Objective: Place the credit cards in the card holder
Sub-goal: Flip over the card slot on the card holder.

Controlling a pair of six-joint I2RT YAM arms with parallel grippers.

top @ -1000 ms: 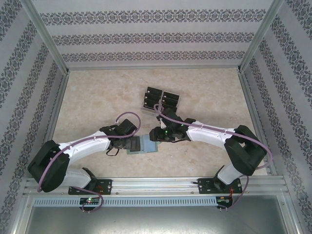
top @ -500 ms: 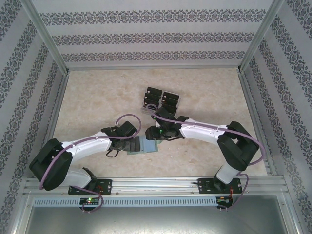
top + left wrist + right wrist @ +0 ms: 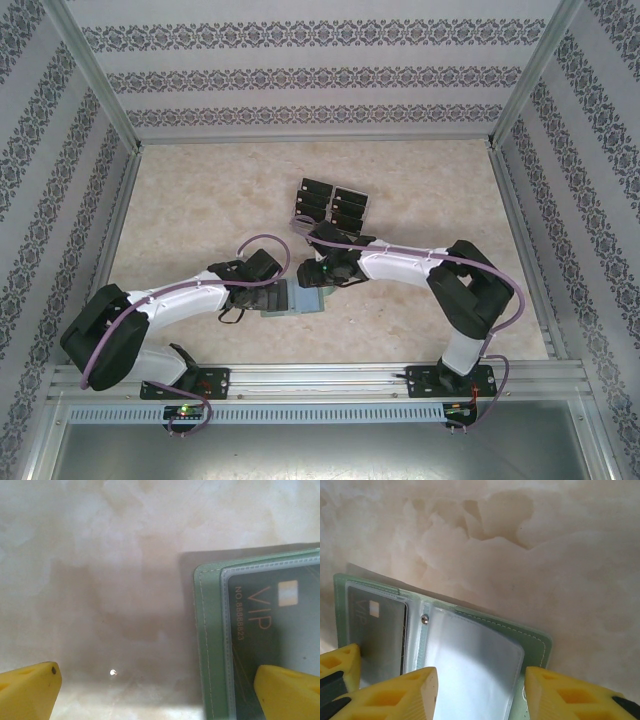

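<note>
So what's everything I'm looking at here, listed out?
table: one, beige marbled, under everything
walls: three, white with dark patterned bands, around the table
credit cards: several, black, grouped mid-table beyond the arms
card holder: one, grey-green, open, between the arms
VIP card: one, dark, inside the holder's clear sleeve
left arm: one, white and black, near left
right arm: one, white and black, near right
left fingers: two, yellow, wide apart
right fingers: two, yellow, apart, astride the holder's empty sleeve

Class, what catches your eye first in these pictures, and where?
The left arm and right arm meet over an open grey-green card holder near the front of the table. A VIP card sits in its clear sleeve, by the open left gripper. Black credit cards lie farther back.
</note>
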